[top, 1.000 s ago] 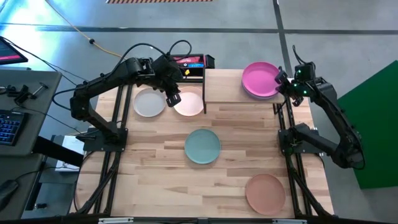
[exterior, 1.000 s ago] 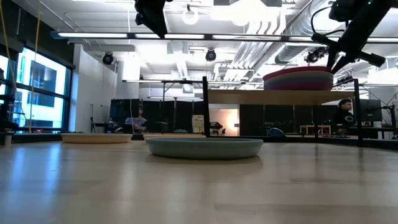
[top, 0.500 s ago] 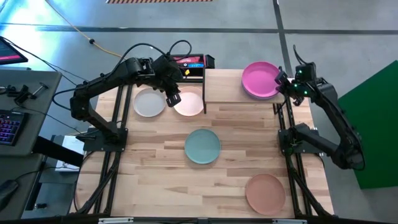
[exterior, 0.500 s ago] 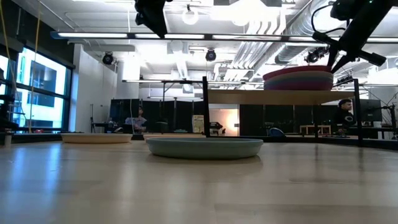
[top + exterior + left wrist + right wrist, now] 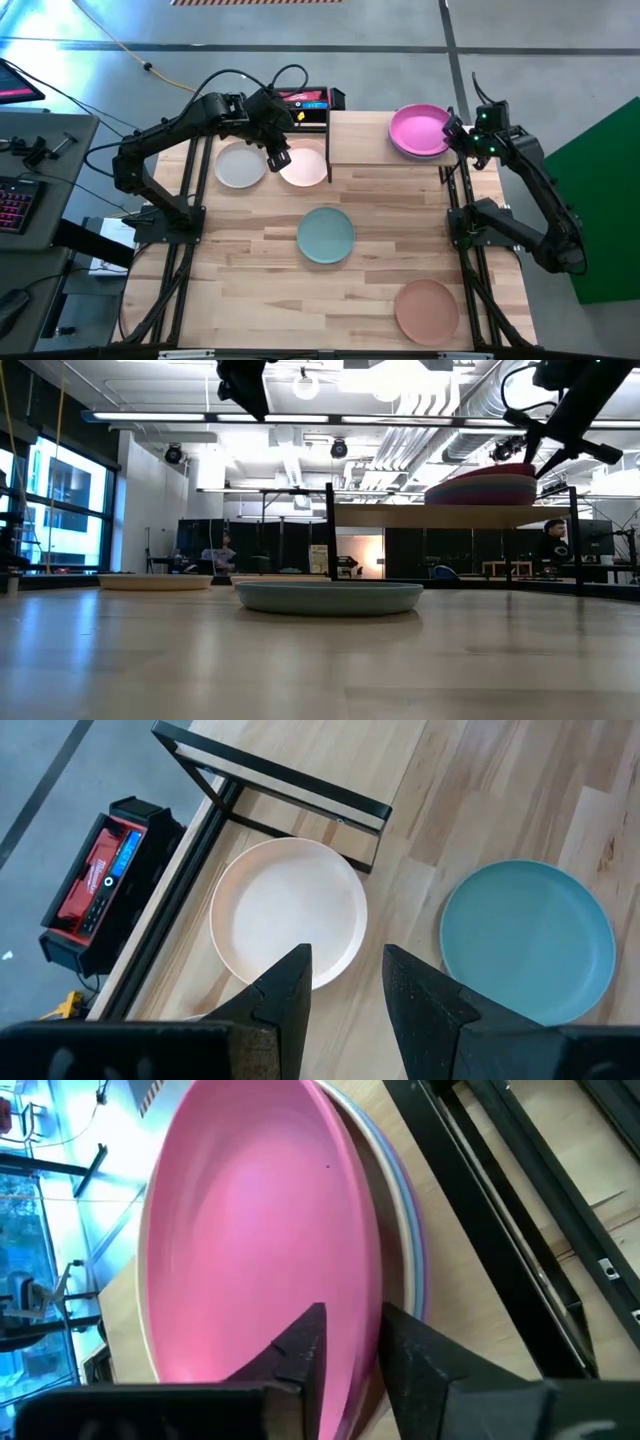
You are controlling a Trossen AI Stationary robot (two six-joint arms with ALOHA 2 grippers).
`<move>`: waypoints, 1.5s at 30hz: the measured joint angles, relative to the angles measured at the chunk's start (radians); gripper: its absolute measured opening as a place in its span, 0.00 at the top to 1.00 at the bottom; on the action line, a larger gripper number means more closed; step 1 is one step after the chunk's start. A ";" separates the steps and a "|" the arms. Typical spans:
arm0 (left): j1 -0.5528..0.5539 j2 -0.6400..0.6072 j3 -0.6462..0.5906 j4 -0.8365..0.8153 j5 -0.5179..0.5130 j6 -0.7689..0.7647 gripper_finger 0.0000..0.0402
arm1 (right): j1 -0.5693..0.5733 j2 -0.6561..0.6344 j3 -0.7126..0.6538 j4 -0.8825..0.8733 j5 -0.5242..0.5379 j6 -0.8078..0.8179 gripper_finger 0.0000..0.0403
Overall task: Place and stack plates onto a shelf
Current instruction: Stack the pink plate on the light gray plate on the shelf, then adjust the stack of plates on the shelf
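The right gripper straddles the magenta plate's rim at the shelf's right end, jaws parted slightly; the plate tops the stack, tilted. It should open fully and back off level, or it drags the rim. The left gripper, open and empty, hovers over the pink plate beside the shelf's leg.

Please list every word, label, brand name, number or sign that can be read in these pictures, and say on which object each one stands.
No text can be read for certain.
Red and black box-shaped device on the floor beside the table: a white mark on its red face and a blue label, both too small to read.
Matte round plates, pink, teal and pale pink: no print.
Light wooden shelf: no print.
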 joint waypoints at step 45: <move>0.000 0.000 0.000 0.000 0.000 -0.001 0.71 | 0.000 0.192 0.246 -0.295 0.162 -0.202 0.96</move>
